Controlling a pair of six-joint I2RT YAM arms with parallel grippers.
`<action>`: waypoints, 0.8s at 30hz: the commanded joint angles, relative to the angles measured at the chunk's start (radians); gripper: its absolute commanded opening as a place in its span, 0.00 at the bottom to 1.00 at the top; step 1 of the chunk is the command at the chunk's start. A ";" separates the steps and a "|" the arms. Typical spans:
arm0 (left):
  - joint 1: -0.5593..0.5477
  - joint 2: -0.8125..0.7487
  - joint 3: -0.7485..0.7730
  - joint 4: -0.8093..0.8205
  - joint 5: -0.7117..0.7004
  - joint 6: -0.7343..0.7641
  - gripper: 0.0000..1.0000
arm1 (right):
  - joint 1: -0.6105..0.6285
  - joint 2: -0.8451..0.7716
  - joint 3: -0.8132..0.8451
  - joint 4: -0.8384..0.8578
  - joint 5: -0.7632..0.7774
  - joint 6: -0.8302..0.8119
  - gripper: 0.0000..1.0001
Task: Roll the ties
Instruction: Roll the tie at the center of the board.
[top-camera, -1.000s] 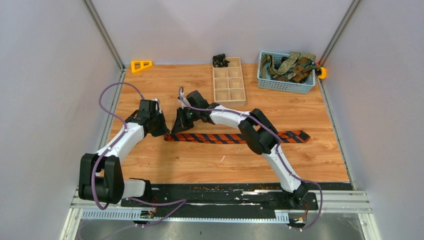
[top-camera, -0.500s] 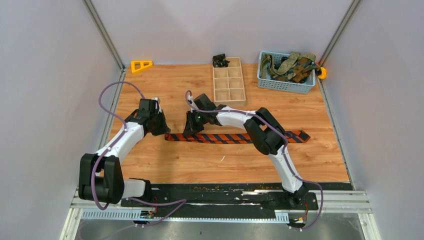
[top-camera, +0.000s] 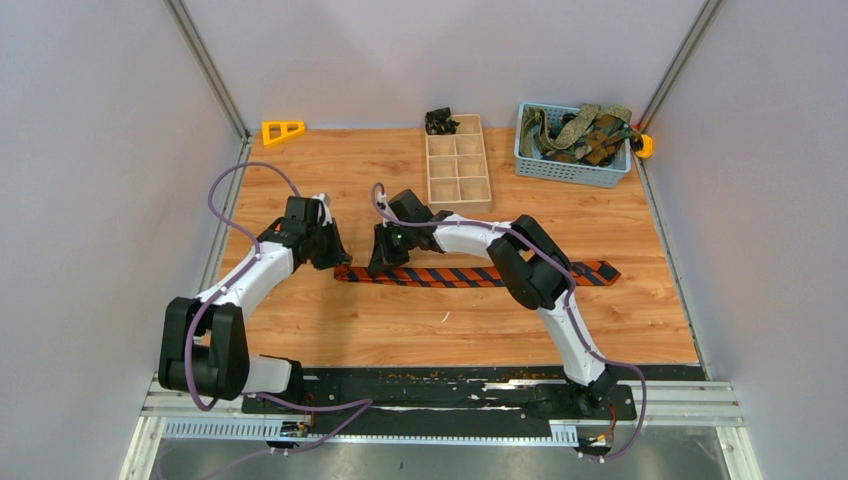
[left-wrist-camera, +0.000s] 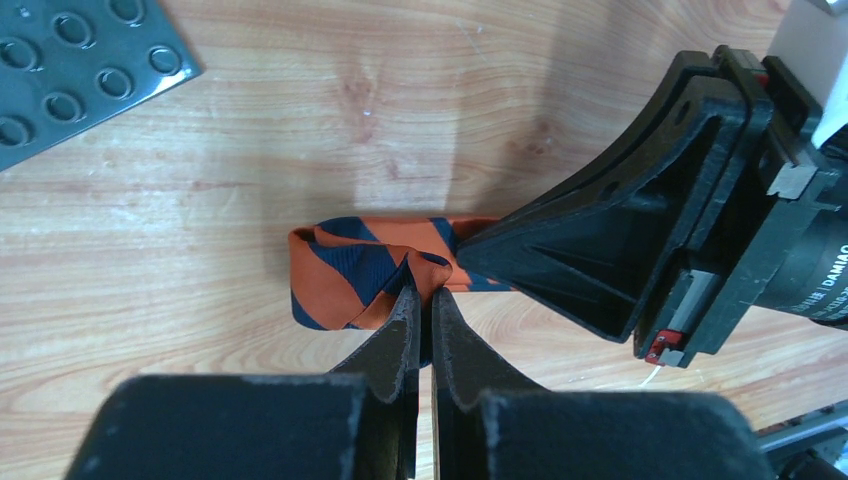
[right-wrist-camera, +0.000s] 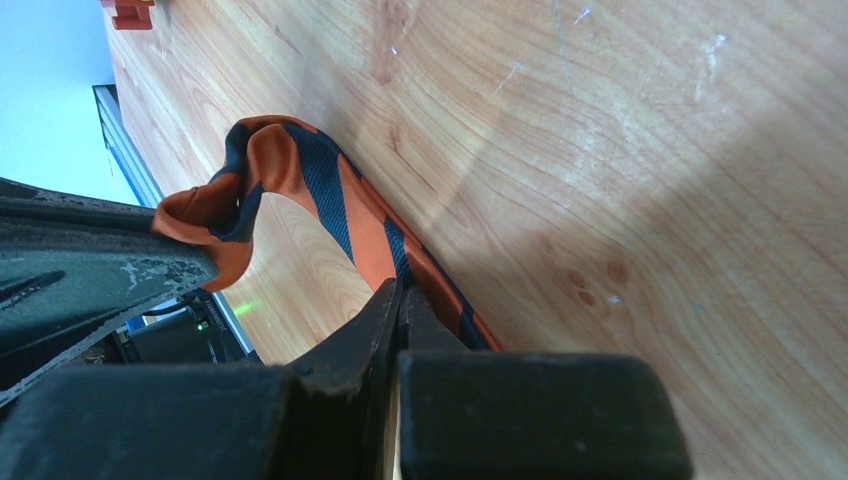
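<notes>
Left gripper (left-wrist-camera: 420, 295) is clamped on the folded-over end of the striped tie (top-camera: 450, 276), left of the middle of the table (top-camera: 330, 170) — that's the roll's start. Right gripper (top-camera: 385, 262), just beside it, has its jaws pressed together on the strip, probably pinning it flat — can't tell if fabric's pinched.

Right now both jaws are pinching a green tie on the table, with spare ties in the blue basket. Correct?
No: the pinched tie is orange and navy striped, not green, as the left wrist view shows. The spare ties do sit in the blue basket.
</notes>
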 joint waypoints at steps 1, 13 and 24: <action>-0.012 0.020 -0.013 0.083 0.035 -0.033 0.00 | 0.006 -0.009 -0.014 0.020 0.014 -0.027 0.00; -0.022 0.086 -0.081 0.226 0.102 -0.079 0.00 | 0.006 -0.031 -0.017 0.015 0.015 -0.030 0.00; -0.022 0.097 -0.119 0.281 0.108 -0.082 0.18 | 0.004 -0.073 -0.020 -0.003 0.021 -0.039 0.00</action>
